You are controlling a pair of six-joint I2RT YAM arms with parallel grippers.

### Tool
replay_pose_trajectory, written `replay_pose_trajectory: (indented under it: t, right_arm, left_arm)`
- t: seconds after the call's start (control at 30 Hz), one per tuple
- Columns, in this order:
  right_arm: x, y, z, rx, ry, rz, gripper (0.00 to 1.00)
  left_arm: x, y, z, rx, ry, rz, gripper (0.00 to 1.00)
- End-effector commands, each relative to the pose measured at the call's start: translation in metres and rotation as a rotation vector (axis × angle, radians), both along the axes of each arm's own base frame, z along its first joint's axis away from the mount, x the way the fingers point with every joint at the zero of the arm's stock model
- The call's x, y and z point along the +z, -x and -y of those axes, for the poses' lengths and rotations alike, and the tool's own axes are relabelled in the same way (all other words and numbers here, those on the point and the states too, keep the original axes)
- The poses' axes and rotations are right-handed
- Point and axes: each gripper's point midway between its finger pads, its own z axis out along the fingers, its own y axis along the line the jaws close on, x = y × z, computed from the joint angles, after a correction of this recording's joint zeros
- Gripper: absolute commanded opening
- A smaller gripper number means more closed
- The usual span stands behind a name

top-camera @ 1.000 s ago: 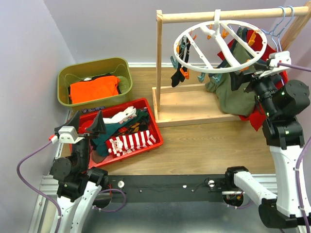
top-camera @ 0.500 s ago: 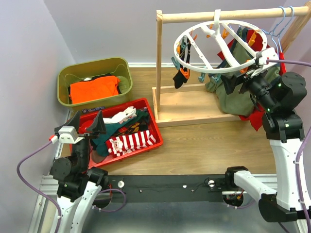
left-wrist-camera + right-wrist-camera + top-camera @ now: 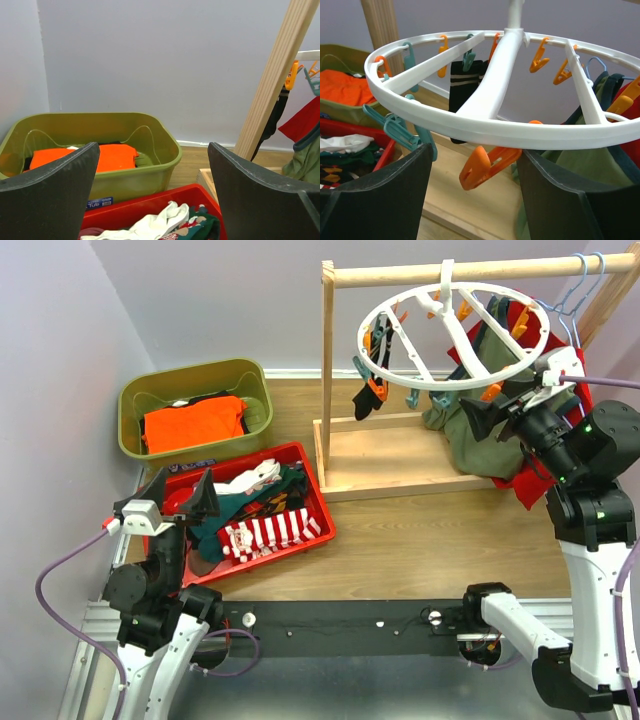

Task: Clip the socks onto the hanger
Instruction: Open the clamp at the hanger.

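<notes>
Right fingers (image 3: 380, 200) (image 3: 470, 418): two dark flat plates, spread wide and gripping nothing, raised just under the near rim of the large round white plastic ring hanger (image 3: 485, 127) (image 3: 455, 330). One orange plastic clip (image 3: 485, 165) is seen hanging from that rim in the gap between the plates; contact with either plate cannot be told. Teal plastic clips (image 3: 400, 131) are hung on the rim to the left of it. One black sock with pale stripes (image 3: 465, 82) is held by a clip on the far side of the ring. The hanger is hooked over the round wooden rail (image 3: 470, 272) of a wooden rack, beside an olive shirt (image 3: 480, 445) and a red shirt (image 3: 530, 485). Left fingers (image 3: 50, 190) (image 3: 203, 496): likewise set wide apart and empty, held above the near left corner of the red plastic tray (image 3: 314, 480). In the tray are listed a red-and-white striped sock (image 3: 270, 532), a white sock (image 3: 250, 477) and dark green and teal socks (image 3: 235, 508), all heaped together. Behind the tray, an olive-green plastic tub (image 3: 255, 390) with a folded orange garment (image 3: 193, 423) is placed on the wooden desk (image 3: 420, 540).
</notes>
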Motion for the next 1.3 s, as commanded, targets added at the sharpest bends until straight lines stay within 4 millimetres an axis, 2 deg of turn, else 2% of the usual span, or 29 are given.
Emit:
replay_pose_trajectory:
  t: [0.0,0.27,0.47,0.73,0.93,1.1,1.27]
  right_arm:
    - [-0.005,0.004,-0.008,0.043,-0.005,-0.017,0.74]
    - [-0.013,-0.005,0.003,-0.028,-0.01,-0.025,0.77]
    - [-0.015,-0.007,0.001,-0.018,-0.024,-0.028,0.77]
    - [-0.016,-0.012,0.018,-0.112,0.036,-0.005,0.78]
    - [-0.017,-0.018,0.014,-0.09,0.046,-0.033,0.8]
    - [-0.01,-0.007,0.0,-0.008,0.015,-0.031,0.76]
    - [-0.007,0.009,0.005,-0.028,0.014,-0.007,0.75]
  left_arm:
    - [0.002,-0.001,0.003,-0.01,-0.02,0.011,0.99]
    - [0.001,-0.002,0.004,-0.016,-0.024,0.008,0.99]
    - [0.0,-0.002,0.004,-0.016,-0.024,0.006,0.99]
    - [-0.003,-0.006,0.009,-0.032,-0.035,-0.009,0.99]
    - [-0.005,-0.009,0.013,-0.048,-0.044,-0.02,0.99]
    - [-0.002,-0.006,0.011,-0.042,-0.038,-0.009,0.99]
    - [-0.003,-0.006,0.012,-0.047,-0.039,-0.01,0.99]
